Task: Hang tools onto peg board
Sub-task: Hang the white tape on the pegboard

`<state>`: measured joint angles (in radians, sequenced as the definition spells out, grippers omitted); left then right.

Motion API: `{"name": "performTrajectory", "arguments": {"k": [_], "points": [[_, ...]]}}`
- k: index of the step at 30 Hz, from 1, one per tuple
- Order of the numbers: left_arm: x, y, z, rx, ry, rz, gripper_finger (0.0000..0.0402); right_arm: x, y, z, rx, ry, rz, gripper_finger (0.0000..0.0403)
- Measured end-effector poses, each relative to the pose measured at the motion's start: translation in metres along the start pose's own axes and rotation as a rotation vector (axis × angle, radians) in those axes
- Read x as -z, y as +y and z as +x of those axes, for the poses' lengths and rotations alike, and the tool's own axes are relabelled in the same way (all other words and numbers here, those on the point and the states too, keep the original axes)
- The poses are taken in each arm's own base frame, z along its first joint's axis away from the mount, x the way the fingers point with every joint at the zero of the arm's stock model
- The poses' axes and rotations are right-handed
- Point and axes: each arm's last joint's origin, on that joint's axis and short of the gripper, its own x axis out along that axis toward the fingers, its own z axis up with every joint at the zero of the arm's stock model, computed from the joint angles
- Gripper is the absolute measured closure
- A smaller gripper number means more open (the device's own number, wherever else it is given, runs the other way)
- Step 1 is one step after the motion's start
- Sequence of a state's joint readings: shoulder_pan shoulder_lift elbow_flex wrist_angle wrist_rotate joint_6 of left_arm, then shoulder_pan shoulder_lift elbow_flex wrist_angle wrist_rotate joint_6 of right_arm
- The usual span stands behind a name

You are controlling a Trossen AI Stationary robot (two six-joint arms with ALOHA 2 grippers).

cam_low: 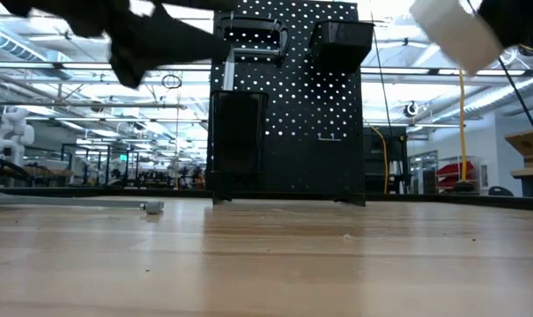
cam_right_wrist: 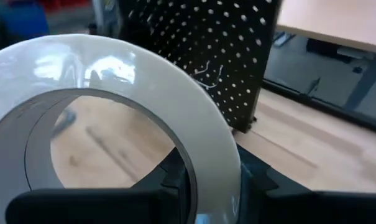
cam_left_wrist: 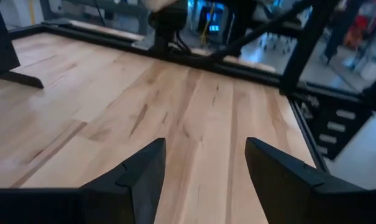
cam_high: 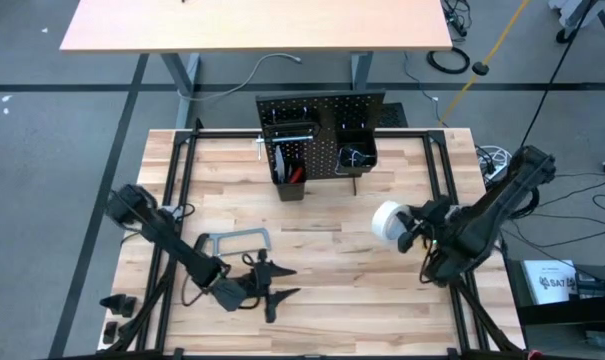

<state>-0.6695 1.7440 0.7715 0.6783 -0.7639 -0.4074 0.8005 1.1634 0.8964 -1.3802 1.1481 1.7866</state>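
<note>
The black peg board (cam_high: 320, 112) stands upright at the table's far middle, with two black bins on it; red handles (cam_high: 297, 173) stick out of the left bin. A grey hacksaw (cam_high: 238, 239) lies flat on the table. My left gripper (cam_high: 275, 283) hovers just near-right of the hacksaw, open, with only bare table between its fingers (cam_left_wrist: 203, 180). My right gripper (cam_high: 410, 228) is over the table's right part, shut on a white tape roll (cam_high: 389, 222), which also shows high up in the low view (cam_low: 449, 33). My right gripper holds the tape roll by its wall (cam_right_wrist: 215, 168), one finger (cam_right_wrist: 175, 183) inside the hollow and the other outside. The fingers reach toward the table's left side. The roll is lifted clear of the table, its open face turned back toward my right wrist.
A silver tool (cam_high: 282, 138) hangs on the board's left part above the left bin. Black frame rails (cam_high: 177, 200) run along the table's left and right sides. A second table (cam_high: 252, 25) stands beyond the far edge. Bare wood lies between the two grippers.
</note>
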Motion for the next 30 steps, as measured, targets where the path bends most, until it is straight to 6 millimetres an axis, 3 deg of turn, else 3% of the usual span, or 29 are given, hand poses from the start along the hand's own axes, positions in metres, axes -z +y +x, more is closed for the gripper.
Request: {"name": "performTrajectory", "arguments": {"k": [4,8,22,30], "points": [[0.015,0.006,0.019,-0.023,-0.042,0.005,0.0178,0.043,-0.005,0.028,0.003,-0.136,0.120,0.0335],[0.020,0.015,0.029,-0.050,-0.041,0.003,0.0178,0.066,-0.003,0.054,0.029,-0.226,0.220,0.0335],[0.017,0.021,0.034,-0.067,-0.046,0.104,0.0178,0.071,0.033,0.137,0.270,-0.482,0.339,0.0335],[0.017,0.018,0.032,-0.059,-0.044,0.159,0.0178,0.095,0.038,0.185,0.361,-0.549,0.443,0.0335]]}}
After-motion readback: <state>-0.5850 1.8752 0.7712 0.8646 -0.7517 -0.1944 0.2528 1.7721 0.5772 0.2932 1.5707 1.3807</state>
